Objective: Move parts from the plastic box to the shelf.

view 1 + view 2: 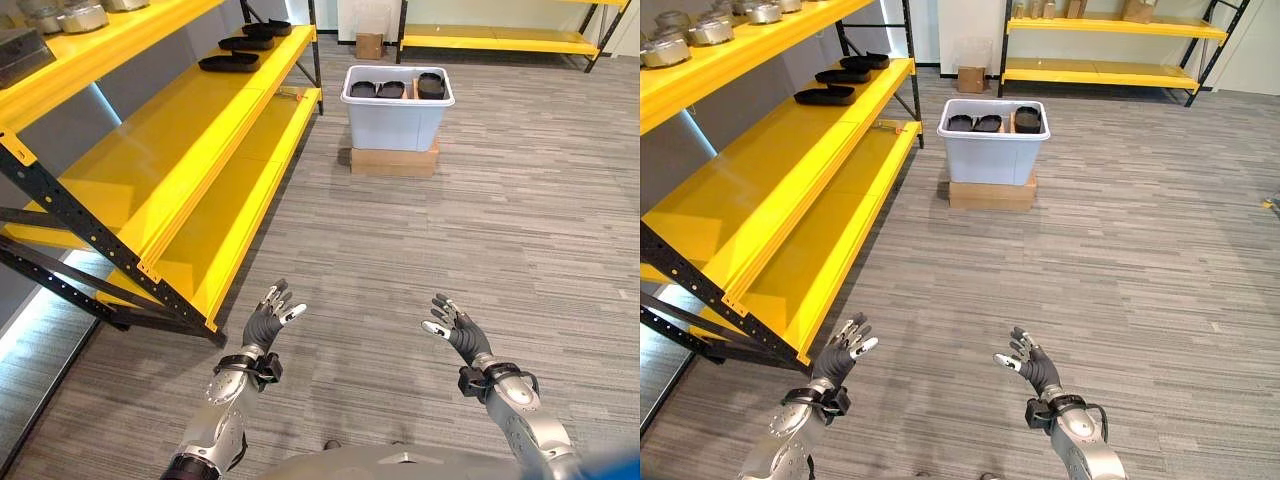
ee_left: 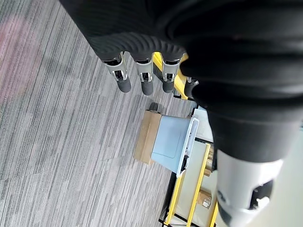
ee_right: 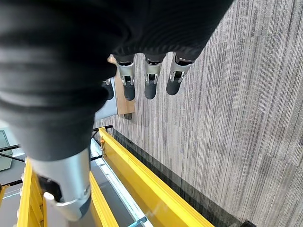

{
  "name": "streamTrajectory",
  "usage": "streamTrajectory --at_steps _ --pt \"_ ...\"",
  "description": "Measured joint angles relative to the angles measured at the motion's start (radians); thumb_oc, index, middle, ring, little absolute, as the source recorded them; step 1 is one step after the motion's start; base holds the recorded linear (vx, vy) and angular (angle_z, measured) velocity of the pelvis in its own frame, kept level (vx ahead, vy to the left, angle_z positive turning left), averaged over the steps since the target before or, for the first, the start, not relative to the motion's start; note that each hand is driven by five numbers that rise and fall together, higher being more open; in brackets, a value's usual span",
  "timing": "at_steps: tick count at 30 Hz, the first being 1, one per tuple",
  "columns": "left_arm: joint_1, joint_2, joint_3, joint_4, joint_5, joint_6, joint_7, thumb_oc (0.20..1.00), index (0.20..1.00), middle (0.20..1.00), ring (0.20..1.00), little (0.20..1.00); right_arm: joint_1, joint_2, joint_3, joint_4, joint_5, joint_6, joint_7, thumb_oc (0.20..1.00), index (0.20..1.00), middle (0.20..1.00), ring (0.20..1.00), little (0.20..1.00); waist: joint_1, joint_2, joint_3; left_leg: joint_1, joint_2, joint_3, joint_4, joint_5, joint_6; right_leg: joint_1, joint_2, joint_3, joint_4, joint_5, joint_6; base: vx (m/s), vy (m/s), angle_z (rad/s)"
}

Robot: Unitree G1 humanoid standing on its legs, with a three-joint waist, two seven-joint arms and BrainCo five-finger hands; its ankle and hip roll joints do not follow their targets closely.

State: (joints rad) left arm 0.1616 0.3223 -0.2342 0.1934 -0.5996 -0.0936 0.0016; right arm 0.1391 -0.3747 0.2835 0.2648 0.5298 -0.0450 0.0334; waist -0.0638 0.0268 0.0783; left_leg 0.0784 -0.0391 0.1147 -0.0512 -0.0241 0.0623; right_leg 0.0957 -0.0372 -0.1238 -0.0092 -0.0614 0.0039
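Note:
A pale grey plastic box (image 1: 397,112) stands on a flat cardboard carton (image 1: 393,160) far ahead on the floor. Black parts (image 1: 391,89) lie inside it. To the left runs the yellow shelf (image 1: 190,130), with several black parts (image 1: 229,62) on its middle level at the far end. My left hand (image 1: 268,318) and right hand (image 1: 452,325) hover at about waist height, well short of the box. Both are open and empty, fingers relaxed. The box (image 2: 170,142) also shows past the left hand's fingers (image 2: 124,80).
Metal pots (image 1: 72,16) sit on the shelf's top level. A second yellow rack (image 1: 1110,50) lines the back wall, with a small cardboard box (image 1: 369,45) beside it. Grey striped carpet (image 1: 480,230) stretches between me and the box.

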Motion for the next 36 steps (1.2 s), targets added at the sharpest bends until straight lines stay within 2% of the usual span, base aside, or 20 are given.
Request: streamTrajectory --at_steps 7,9,10,12,14,16,18,20,23,24,25,27,28,29,30,32,33,34,35,36 --pt "-0.032 0.01 0.0 -0.001 0.004 0.0 0.003 1.0 1.0 1.0 1.0 1.0 -0.013 0.002 0.0 0.0 0.017 0.0 -0.001 1.0 1.0 1.0 1.0 1.0 -0.003 0.005 0.002 -0.017 -0.033 -0.013 0.01 0.004 0.031 -0.123 -0.047 0.004 0.231 -0.099 0.027 0.01 0.149 0.08" --pt "-0.047 0.014 0.0 0.0 0.014 -0.001 0.004 1.0 1.0 1.0 1.0 1.0 -0.02 0.001 0.0 -0.001 0.017 0.0 -0.001 1.0 1.0 1.0 1.0 1.0 -0.009 0.015 0.019 -0.017 -0.036 -0.025 0.023 0.002 0.043 -0.2 -0.077 0.031 0.416 -0.131 0.053 0.0 0.235 0.23" --pt "-0.056 0.019 0.0 -0.001 0.024 -0.002 0.004 1.0 1.0 1.0 1.0 1.0 -0.02 0.006 0.0 0.0 0.017 0.0 0.0 1.0 1.0 1.0 1.0 1.0 -0.008 0.008 0.03 -0.018 -0.049 -0.03 0.045 -0.008 0.06 -0.249 -0.109 0.06 0.537 -0.115 0.082 -0.01 0.278 0.27" --pt "-0.061 0.019 -0.001 -0.001 0.024 -0.002 0.006 1.0 1.0 1.0 1.0 1.0 -0.02 0.01 -0.001 0.003 0.018 0.001 -0.002 1.0 1.0 1.0 1.0 1.0 -0.014 0.009 0.054 -0.015 -0.053 -0.036 0.066 -0.016 0.071 -0.322 -0.127 0.074 0.692 -0.081 0.104 0.02 0.161 0.19" --pt "-0.058 0.017 -0.006 -0.001 0.024 0.0 0.006 1.0 1.0 1.0 1.0 1.0 -0.026 0.009 0.0 0.002 0.018 0.001 -0.003 1.0 1.0 1.0 1.0 1.0 -0.002 0.025 0.073 -0.022 -0.052 -0.024 0.079 -0.037 0.089 -0.381 -0.166 0.06 0.756 -0.069 0.108 0.17 0.103 -0.09" --pt "-0.056 0.015 -0.007 -0.001 0.024 0.001 0.006 1.0 1.0 1.0 1.0 1.0 -0.029 0.01 0.001 0.003 0.018 0.003 0.0 1.0 1.0 1.0 1.0 1.0 0.003 0.038 0.081 -0.022 -0.041 -0.024 0.073 -0.047 0.094 -0.394 -0.206 0.018 0.654 -0.073 0.11 0.24 -0.033 -0.37" --pt "-0.064 0.024 -0.002 -0.001 0.024 0.001 0.004 1.0 1.0 1.0 1.0 1.0 -0.026 0.009 0.001 -0.014 0.019 0.006 0.001 1.0 1.0 1.0 1.0 1.0 -0.012 0.043 0.091 -0.021 -0.011 -0.017 0.07 -0.051 0.084 -0.403 -0.193 0.006 0.484 -0.06 0.123 0.27 -0.115 -0.3" --pt "-0.068 0.041 0.002 0.0 0.025 -0.002 0.004 1.0 1.0 1.0 1.0 1.0 -0.023 0.01 0.003 -0.013 0.027 0.006 0.0 1.0 1.0 1.0 1.0 1.0 -0.039 -0.018 0.094 0.011 -0.003 -0.012 0.044 -0.064 0.051 -0.397 -0.199 -0.038 0.179 0.029 0.164 0.26 -0.135 -0.09" --pt "-0.062 0.035 0.001 0.001 0.031 -0.001 0.005 1.0 1.0 1.0 1.0 1.0 -0.026 0.018 0.004 -0.009 0.027 0.007 -0.001 1.0 1.0 1.0 1.0 1.0 -0.038 -0.057 0.077 0.032 0.019 -0.018 0.033 -0.095 -0.002 -0.385 -0.205 -0.077 0.026 0.065 0.175 0.33 -0.218 0.13" --pt "-0.058 0.033 0.0 0.001 0.031 -0.001 0.005 1.0 1.0 1.0 1.0 1.0 -0.025 0.019 0.004 -0.009 0.027 0.007 -0.001 1.0 1.0 1.0 1.0 1.0 -0.038 -0.063 0.072 0.052 0.04 -0.03 0.026 -0.107 -0.026 -0.371 -0.188 -0.077 0.036 0.088 0.168 0.5 -0.379 0.66" --pt "-0.039 0.004 -0.003 0.001 0.031 0.0 0.004 1.0 1.0 1.0 1.0 1.0 -0.018 0.007 0.003 0.009 0.028 0.007 0.0 1.0 1.0 1.0 1.0 1.0 -0.059 -0.004 0.056 0.116 0.145 -0.075 -0.015 -0.126 -0.051 -0.33 -0.091 -0.083 0.072 0.147 0.134 0.54 -0.406 0.82" --pt "-0.038 -0.014 -0.014 -0.001 0.031 -0.002 -0.002 1.0 1.0 1.0 1.0 1.0 -0.014 -0.025 0.005 -0.013 0.036 0.015 0.0 1.0 1.0 1.0 1.0 1.0 -0.053 0.022 0.033 0.127 0.205 -0.063 0.012 -0.105 -0.063 -0.321 -0.028 -0.087 0.11 0.129 0.085 0.32 -0.264 0.49" --pt "-0.037 -0.011 -0.008 -0.001 0.029 -0.003 -0.001 1.0 1.0 1.0 1.0 1.0 -0.036 -0.036 -0.004 -0.017 0.036 0.006 0.002 1.0 1.0 1.0 1.0 1.0 -0.051 0.018 0.03 0.103 0.231 -0.055 0.093 -0.085 -0.094 -0.302 -0.004 -0.091 0.112 0.118 0.046 0.24 -0.239 -0.09" --pt "-0.033 -0.01 -0.007 -0.002 0.029 -0.004 -0.001 1.0 1.0 1.0 1.0 1.0 -0.049 -0.037 -0.009 -0.019 0.037 0.005 0.001 1.0 1.0 1.0 1.0 1.0 -0.047 0.013 0.025 0.091 0.235 -0.049 0.128 -0.082 -0.098 -0.3 0.002 -0.093 0.115 0.12 0.007 0.26 -0.271 -0.11" --pt "-0.03 -0.011 -0.008 -0.002 0.026 -0.004 -0.003 1.0 1.0 1.0 1.0 1.0 -0.073 -0.046 -0.018 -0.014 0.037 -0.007 0.001 1.0 1.0 1.0 1.0 1.0 -0.052 0.02 0.019 0.066 0.249 -0.05 0.199 -0.056 -0.126 -0.285 0.026 -0.095 0.115 0.088 -0.028 0.16 -0.176 -0.11" --pt "-0.036 -0.015 -0.002 -0.003 0.021 -0.006 -0.003 1.0 1.0 1.0 1.0 1.0 -0.075 -0.047 -0.02 -0.011 0.038 -0.008 0.001 1.0 1.0 1.0 1.0 1.0 -0.049 0.014 0.017 0.022 0.259 -0.069 0.317 -0.05 -0.15 -0.265 0.042 -0.09 0.112 0.081 -0.033 0.12 -0.125 -0.21" --pt "-0.033 -0.017 0.003 -0.005 0.02 -0.006 -0.003 1.0 1.0 1.0 1.0 1.0 -0.067 -0.049 -0.019 -0.013 0.039 -0.01 0.002 1.0 1.0 1.0 1.0 1.0 -0.044 0.008 0.017 -0.033 0.264 -0.114 0.457 -0.026 -0.175 -0.244 0.055 -0.08 0.115 0.068 -0.069 0.21 -0.235 -0.27" --pt "-0.033 -0.018 0.003 -0.005 0.02 -0.006 -0.003 1.0 1.0 1.0 1.0 1.0 -0.065 -0.052 -0.019 -0.013 0.039 -0.012 0.002 1.0 1.0 1.0 1.0 1.0 -0.044 0.006 0.018 -0.059 0.266 -0.143 0.521 -0.009 -0.194 -0.231 0.064 -0.08 0.118 0.056 -0.087 0.28 -0.258 -0.23" --pt "-0.026 -0.017 0.003 -0.005 0.02 -0.006 -0.003 1.0 1.0 1.0 1.0 1.0 -0.045 -0.061 -0.014 -0.01 0.039 -0.013 0.001 1.0 1.0 1.0 1.0 1.0 -0.038 -0.005 0.019 -0.111 0.253 -0.197 0.653 0.069 -0.204 -0.207 0.077 -0.07 0.114 0.034 -0.117 0.28 -0.254 -0.05" --pt "-0.033 -0.017 0.003 -0.002 0.02 -0.005 -0.003 1.0 1.0 1.0 1.0 1.0 -0.032 -0.061 -0.019 -0.011 0.039 -0.015 0.001 1.0 1.0 1.0 1.0 1.0 -0.035 -0.02 0.024 -0.158 0.246 -0.206 0.738 0.13 -0.193 -0.192 0.077 -0.066 0.103 0.016 -0.144 0.21 -0.111 -0.05"
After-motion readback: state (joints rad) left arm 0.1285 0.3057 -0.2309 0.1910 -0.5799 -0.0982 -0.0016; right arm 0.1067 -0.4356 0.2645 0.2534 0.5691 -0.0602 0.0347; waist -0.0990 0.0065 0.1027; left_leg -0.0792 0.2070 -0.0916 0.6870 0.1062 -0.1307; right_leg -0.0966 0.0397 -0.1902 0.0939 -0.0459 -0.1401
